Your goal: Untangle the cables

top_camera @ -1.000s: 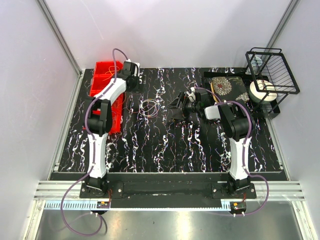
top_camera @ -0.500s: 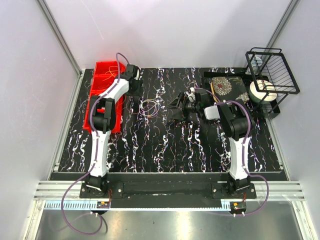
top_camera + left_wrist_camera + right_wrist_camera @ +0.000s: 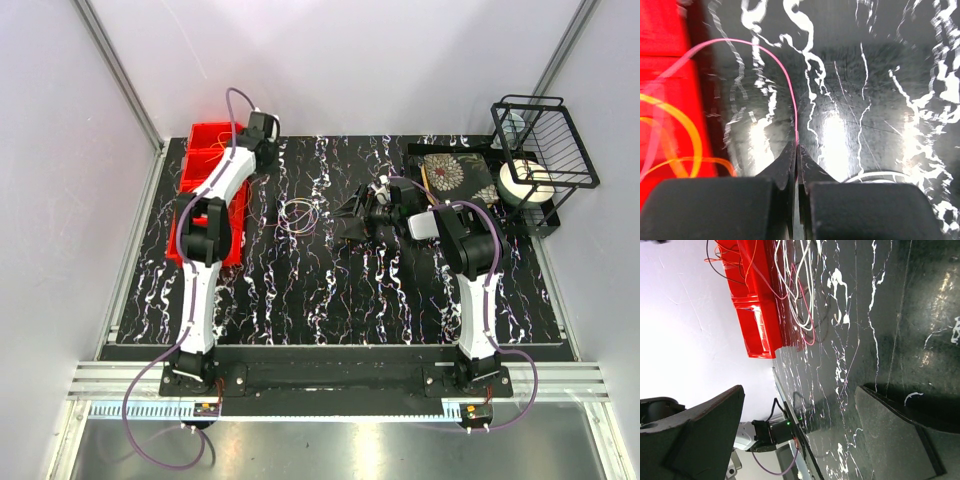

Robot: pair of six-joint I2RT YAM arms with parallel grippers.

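The cables [image 3: 298,213] lie as a small tangle of white and pink loops mid-table. In the right wrist view the cables [image 3: 800,285] stretch toward the red bin. My left gripper [image 3: 267,162] is at the back left beside the bin. In its wrist view the left gripper [image 3: 797,149] is shut on a thin pink cable [image 3: 775,62], which arcs up and left over the bin's edge. Orange loops [image 3: 687,132] lie inside the bin. My right gripper [image 3: 352,215] is just right of the tangle, low over the table. The right gripper [image 3: 800,390] stands wide open and holds nothing.
A red bin [image 3: 203,150] with more wire sits along the table's left edge, under the left arm. At the back right stand a black wire basket [image 3: 548,140], a white roll [image 3: 524,182] and a floral-patterned box [image 3: 455,172].
The left gripper's jaws have shut, pinching the pink cable. Its wrist shifted slightly near the bin's corner. The right arm has stayed still.
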